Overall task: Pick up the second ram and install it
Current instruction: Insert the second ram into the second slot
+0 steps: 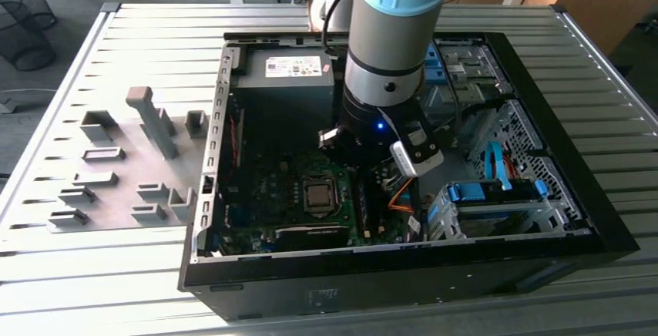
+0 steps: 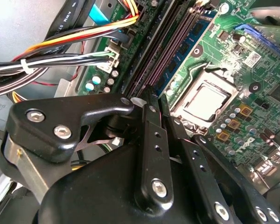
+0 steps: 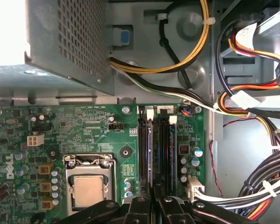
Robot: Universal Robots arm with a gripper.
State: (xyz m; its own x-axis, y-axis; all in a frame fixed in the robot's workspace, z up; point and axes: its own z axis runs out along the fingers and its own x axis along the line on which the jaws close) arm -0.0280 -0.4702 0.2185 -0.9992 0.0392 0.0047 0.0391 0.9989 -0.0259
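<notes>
The slatted metal table [image 1: 123, 274] carries an open computer case [image 1: 411, 290], and at nine o'clock from it in the exterior view lies a grey board of plastic blocks [image 1: 113, 166]. The arm [image 1: 396, 35] comes down into the middle of the case, with the power supply [image 1: 283, 82] at about ten o'clock inside and the blue drive-bay clips [image 1: 494, 193] at about four. Below it lies the green motherboard [image 1: 267, 197], with the processor [image 3: 88, 191] beside the memory slots and a bundle of coloured cables [image 3: 252, 112] on their other side. The gripper [image 3: 154, 196] hangs right over those slots, its jaws drawn close with only a thin gap between them. Whether they pinch anything I cannot tell. The second ram [image 2: 196, 32], a green-blue stick with dark chips, stands on edge in a slot on the processor side, in line with that gap. By my reading the pick-up is done and the stick has reached its slot. Whether it is pressed fully home, and whether the pale end latches [image 3: 150, 112] have closed on it, I cannot tell. As for writing, the power supply bears a pale label [image 1: 295, 66] and the motherboard carries white lettering, of which I can make out only the Dell name with any certainty.
</notes>
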